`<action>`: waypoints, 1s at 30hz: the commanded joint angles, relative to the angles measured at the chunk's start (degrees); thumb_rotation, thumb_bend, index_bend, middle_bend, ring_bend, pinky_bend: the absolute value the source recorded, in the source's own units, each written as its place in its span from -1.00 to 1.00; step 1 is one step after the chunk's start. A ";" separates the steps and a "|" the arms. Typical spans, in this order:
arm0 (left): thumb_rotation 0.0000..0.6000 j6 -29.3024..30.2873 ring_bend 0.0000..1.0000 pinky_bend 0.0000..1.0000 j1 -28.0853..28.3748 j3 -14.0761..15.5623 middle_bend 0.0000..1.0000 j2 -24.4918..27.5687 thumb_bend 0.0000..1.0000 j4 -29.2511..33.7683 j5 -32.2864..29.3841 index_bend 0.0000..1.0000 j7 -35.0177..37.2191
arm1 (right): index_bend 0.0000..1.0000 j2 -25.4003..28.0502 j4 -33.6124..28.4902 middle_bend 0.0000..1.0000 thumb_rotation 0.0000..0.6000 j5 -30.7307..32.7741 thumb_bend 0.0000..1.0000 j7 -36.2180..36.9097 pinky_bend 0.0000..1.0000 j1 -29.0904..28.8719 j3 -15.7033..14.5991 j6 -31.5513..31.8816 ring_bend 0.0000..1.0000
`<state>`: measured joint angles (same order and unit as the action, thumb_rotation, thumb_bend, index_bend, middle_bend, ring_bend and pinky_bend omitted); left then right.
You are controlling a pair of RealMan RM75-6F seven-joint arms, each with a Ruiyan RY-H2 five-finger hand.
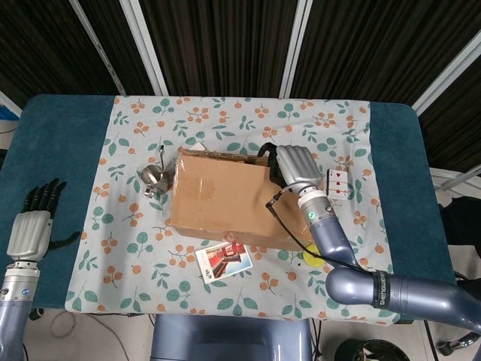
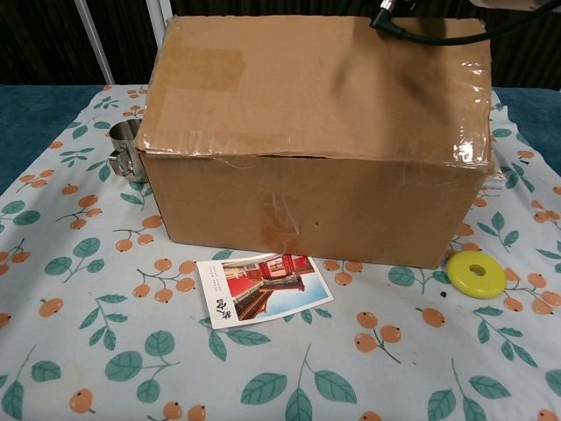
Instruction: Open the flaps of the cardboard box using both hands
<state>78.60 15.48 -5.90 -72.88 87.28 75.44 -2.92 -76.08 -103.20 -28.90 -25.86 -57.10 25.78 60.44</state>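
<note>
While the cardboard box (image 1: 222,197) sat in the middle of the bench (image 1: 64,143), on the floral cloth (image 1: 135,226), the right robot hand (image 1: 294,167) lay on its far right top corner, fingers curled over the edge, seemingly to catch a flap there; whether it had hold of one could not be told. The left robot hand (image 1: 34,222) waited well apart at the bench's left edge, fingers straight and spread, holding nothing, so the two-handed lift was probably not begun. The box was plain brown, its near flap lying flat and shiny with clear tape, the far edge looking ragged. A postcard (image 2: 263,288) and yellow disc (image 2: 475,273) lay just before it, a metal cup (image 2: 128,151) beside its left wall.
</note>
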 commanded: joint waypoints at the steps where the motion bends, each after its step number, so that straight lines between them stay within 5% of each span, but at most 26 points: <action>1: 1.00 -0.09 -1.00 -1.00 -0.04 -0.04 -1.00 -0.03 -0.72 0.00 0.00 -1.00 -0.02 | -0.30 1.23 -3.09 0.12 1.00 3.50 1.00 0.59 0.20 -0.41 1.66 0.69 0.36; 9: 1.00 -0.11 -1.00 -1.00 -0.21 -0.28 -1.00 -0.06 -0.72 -0.07 0.27 -1.00 -0.15 | -0.33 5.63 -10.98 0.12 1.00 16.77 1.00 1.26 0.20 -2.28 5.36 -0.13 0.37; 30: 1.00 -0.70 -1.00 -1.00 -0.24 -1.40 -1.00 -0.77 -0.71 -1.64 -0.39 -1.00 -0.38 | -0.36 13.28 -21.94 0.12 1.00 26.12 1.00 6.96 0.20 -5.96 10.00 -3.63 0.37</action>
<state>77.91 15.25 -7.29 -73.65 85.64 75.05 -3.30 -63.41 -124.51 -3.45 -19.39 -62.78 35.53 57.31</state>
